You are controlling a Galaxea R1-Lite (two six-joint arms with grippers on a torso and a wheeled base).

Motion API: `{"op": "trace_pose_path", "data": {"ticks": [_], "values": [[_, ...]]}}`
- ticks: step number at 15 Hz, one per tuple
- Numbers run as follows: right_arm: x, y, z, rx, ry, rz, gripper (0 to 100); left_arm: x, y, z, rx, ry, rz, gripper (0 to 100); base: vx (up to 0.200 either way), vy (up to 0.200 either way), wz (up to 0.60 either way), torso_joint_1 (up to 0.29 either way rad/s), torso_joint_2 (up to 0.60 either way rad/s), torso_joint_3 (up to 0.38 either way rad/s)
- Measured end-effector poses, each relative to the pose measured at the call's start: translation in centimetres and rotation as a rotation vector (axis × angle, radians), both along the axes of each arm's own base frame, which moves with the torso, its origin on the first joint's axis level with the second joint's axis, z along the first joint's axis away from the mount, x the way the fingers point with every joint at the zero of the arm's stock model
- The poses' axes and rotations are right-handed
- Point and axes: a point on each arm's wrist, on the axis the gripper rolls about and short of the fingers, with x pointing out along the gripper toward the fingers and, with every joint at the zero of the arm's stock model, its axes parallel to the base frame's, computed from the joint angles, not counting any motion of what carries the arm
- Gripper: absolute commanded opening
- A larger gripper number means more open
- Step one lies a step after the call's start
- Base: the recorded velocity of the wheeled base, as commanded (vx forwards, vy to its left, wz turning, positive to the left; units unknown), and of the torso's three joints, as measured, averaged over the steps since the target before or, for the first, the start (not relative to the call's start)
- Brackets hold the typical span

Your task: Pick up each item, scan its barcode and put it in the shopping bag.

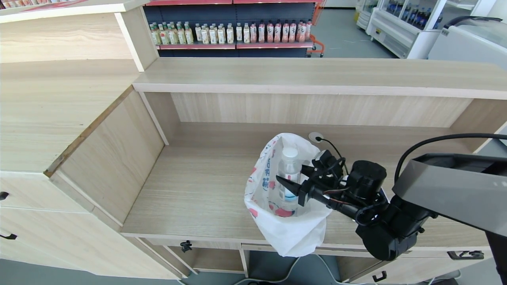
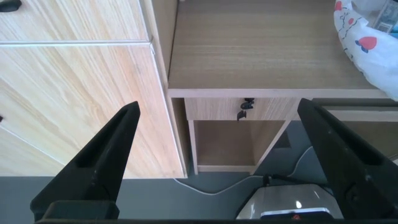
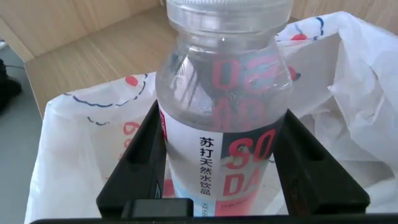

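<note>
The clear, pink-labelled plastic bottle (image 1: 289, 170) stood upright, cap up, inside the white printed plastic shopping bag (image 1: 289, 233). The right gripper (image 3: 224, 115) clamped its fingers on the bottle's opposite sides. The left gripper (image 2: 219, 107) held its fingers apart.

A clear, white-capped bottle (image 1: 290, 166) stands upright inside the open shopping bag (image 1: 289, 233). The white printed bag sits at the bench's (image 1: 190, 194) front edge.
</note>
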Motion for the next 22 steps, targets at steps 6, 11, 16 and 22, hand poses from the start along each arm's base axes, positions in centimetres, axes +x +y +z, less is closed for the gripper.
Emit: {"op": "trace_pose_path", "data": {"ticks": [6, 11, 16, 22], "values": [[0.1, -0.1, -0.5, -0.028, -0.01, 0.0, 100, 0.0, 0.0, 0.0, 0.001, 0.0, 0.0, 100, 0.0, 0.0, 0.0, 0.0, 0.0, 0.0], [-1.3, -0.5, 3.5, 0.013, -0.08, 0.001, 100, 0.0, 0.0, 0.0, 0.001, 0.0, 0.0, 100, 0.0, 0.0, 0.0, 0.0, 0.0, 0.0], [-5.8, -4.4, 8.9, 0.019, -0.024, -0.066, 100, 0.0, 0.0, 0.0, 0.0, 0.0, 0.0, 100, 0.0, 0.0, 0.0, 0.0, 0.0, 0.0], [-7.9, -16.3, 13.6, 0.096, 0.213, -0.865, 100, 0.0, 0.0, 0.0, 0.0, 0.0, 0.0, 100, 0.0, 0.0, 0.0, 0.0, 0.0, 0.0]]}}
